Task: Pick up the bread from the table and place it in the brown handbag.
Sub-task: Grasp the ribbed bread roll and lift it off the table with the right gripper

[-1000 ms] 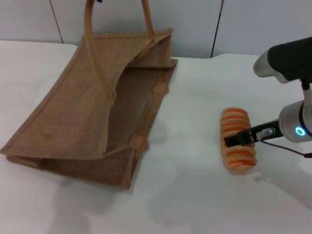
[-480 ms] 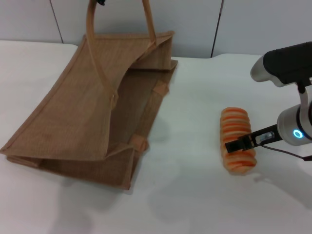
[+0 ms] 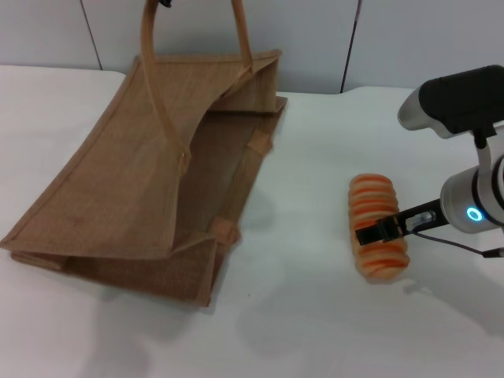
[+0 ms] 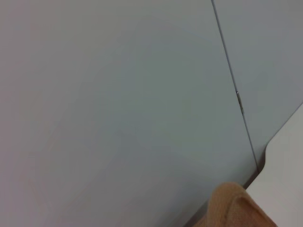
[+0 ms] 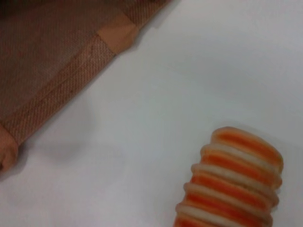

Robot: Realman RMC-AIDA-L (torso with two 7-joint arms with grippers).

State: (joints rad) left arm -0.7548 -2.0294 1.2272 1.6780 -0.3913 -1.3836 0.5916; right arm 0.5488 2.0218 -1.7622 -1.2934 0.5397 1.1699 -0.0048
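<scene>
My right gripper (image 3: 376, 233) is open over the bread (image 3: 378, 227), whose long axis runs away from me; the handbag (image 3: 150, 165) lies to its left.

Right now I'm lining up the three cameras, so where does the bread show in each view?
Head view: the bread lies on the table, right of centre, with the right gripper across it.
Left wrist view: not in it.
Right wrist view: the bread sits in the lower right corner.
Shared landmark: the brown handbag, whose woven edge fills the right wrist view's upper left.
</scene>
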